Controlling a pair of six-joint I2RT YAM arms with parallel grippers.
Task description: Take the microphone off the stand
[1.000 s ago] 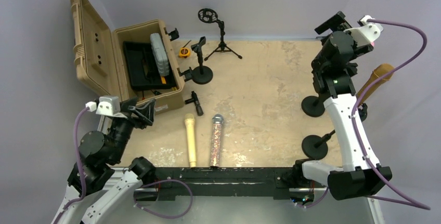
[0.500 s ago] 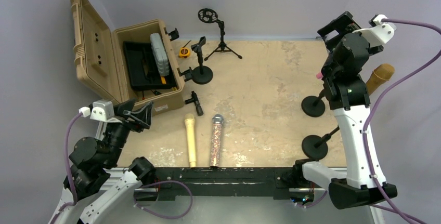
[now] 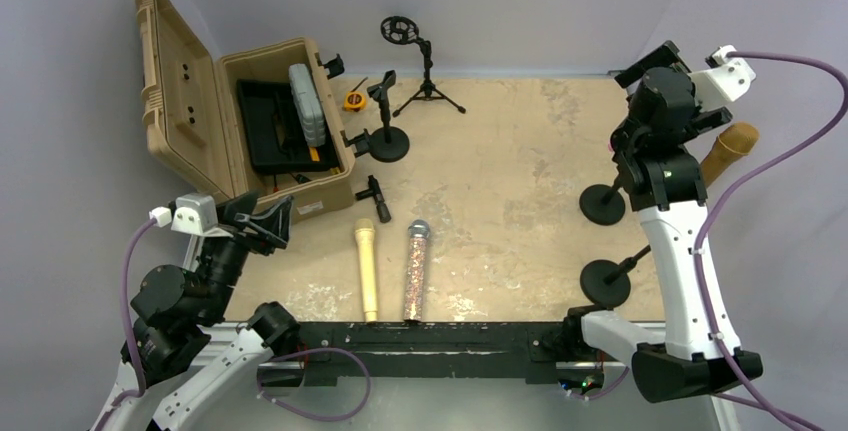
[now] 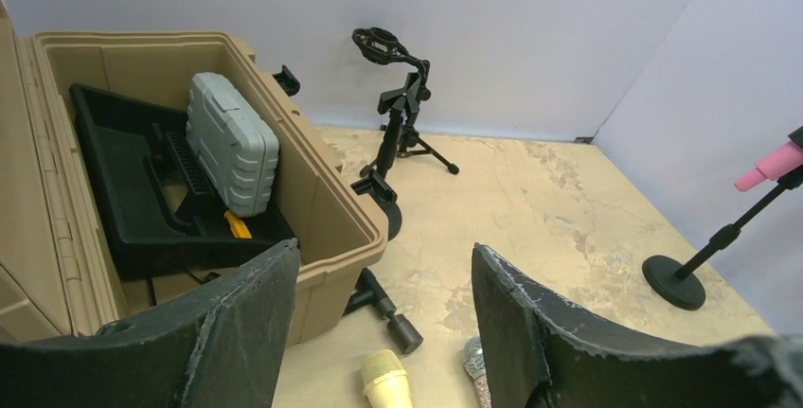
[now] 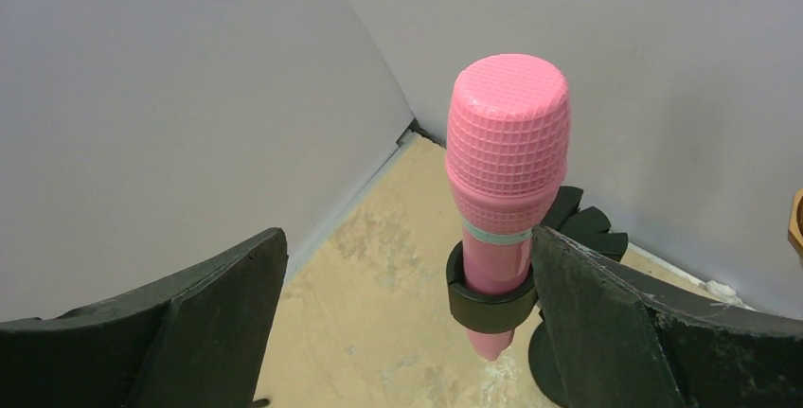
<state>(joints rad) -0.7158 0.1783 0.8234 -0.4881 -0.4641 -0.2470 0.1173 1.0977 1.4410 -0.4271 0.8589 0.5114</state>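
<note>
A pink microphone (image 5: 504, 167) sits tilted in the black clip (image 5: 485, 294) of a stand. In the left wrist view it shows far right (image 4: 769, 166) on a stand with a round base (image 4: 674, 282). In the top view only a pink tip (image 3: 612, 143) shows beside the right arm, above the base (image 3: 603, 204). My right gripper (image 5: 407, 313) is open, the microphone between its fingers close to the right finger (image 5: 606, 313), not gripped. My left gripper (image 4: 383, 304) is open and empty, raised at the near left (image 3: 262, 219).
A tan case (image 3: 270, 131) stands open at the left. A yellow microphone (image 3: 366, 269) and a glittery one (image 3: 415, 268) lie on the table. Empty stands are at the back (image 3: 388, 136), (image 3: 425, 81). A second base (image 3: 606, 281) and a brown microphone (image 3: 728, 148) are at right.
My right arm has moved a little toward the near side, bringing its open gripper around the pink microphone. My left arm has hardly moved.
</note>
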